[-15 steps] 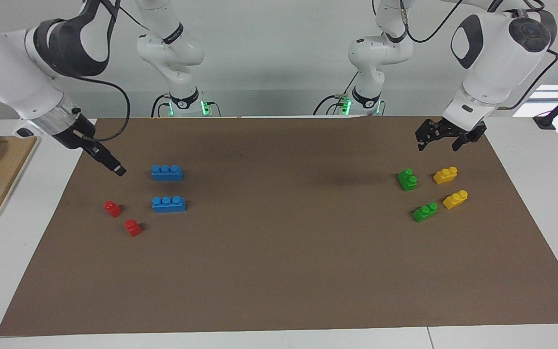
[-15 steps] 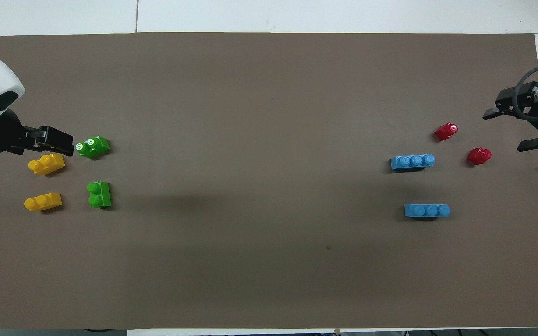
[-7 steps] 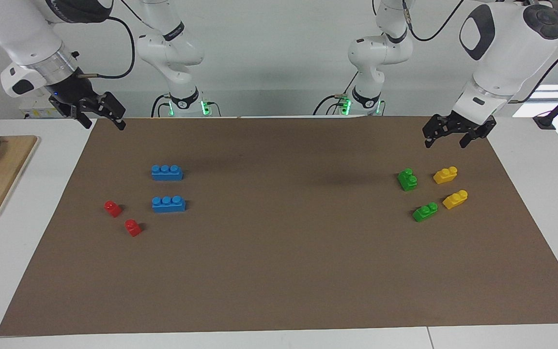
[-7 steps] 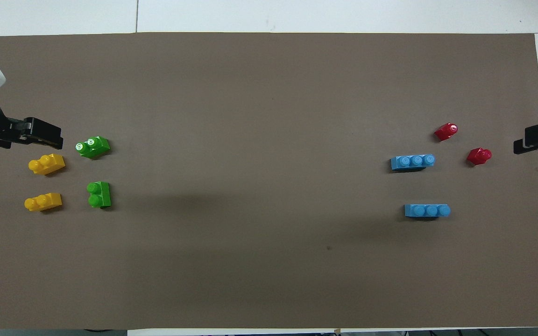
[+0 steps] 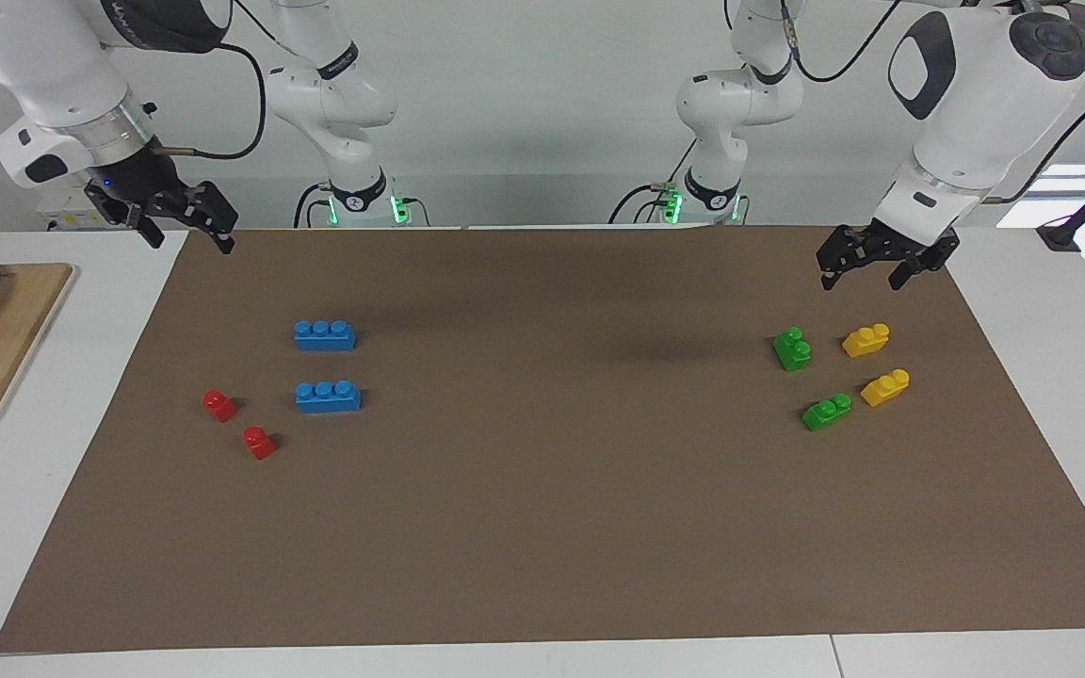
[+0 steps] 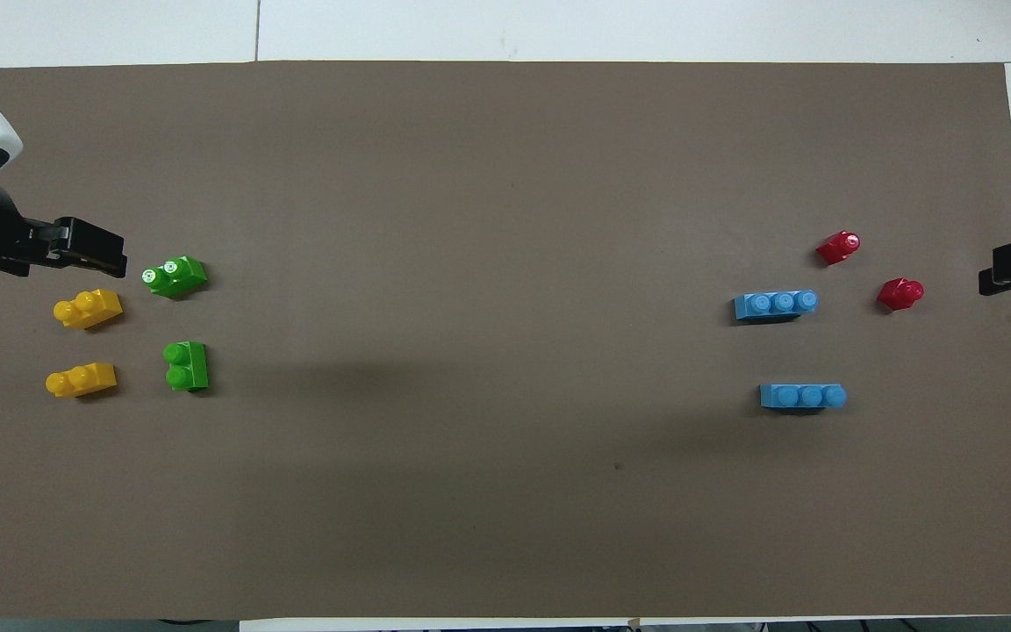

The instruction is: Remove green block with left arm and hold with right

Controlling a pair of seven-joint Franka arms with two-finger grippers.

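The left pincer (image 5: pixel 858 271) hangs in the air with its fingers spread wide and nothing between them, over the brown mat (image 5: pixel 542 527) at the left arm's end of the counter (image 5: pixel 1051 311). Closest below it on the mat lies a green block (image 5: pixel 792 348), with a yellow brick (image 5: pixel 866 340) beside it toward the counter's edge. One step farther from the pincer lie the second green block (image 5: pixel 827 412) and the second yellow brick (image 5: pixel 886 387). The two green blocks look alike and both lie loose on the mat, apart from each other and from the yellow ones, so the task words do not settle which is meant; the one nearest the pincer seems the natural pick.

To do this step well, the left pincer should come down straight over that block, turned so the fingers close across its short sides, and keep clear of the yellow brick next to it. A grip low on the body would leave the studs free for the handover.

Well away, at the right arm's end, the right pincer (image 5: pixel 186 218) waits in the air over the mat's corner, fingers also spread and empty. Under and past it lie two blue bricks (image 5: pixel 325 336) and two red bricks (image 5: pixel 219 406).
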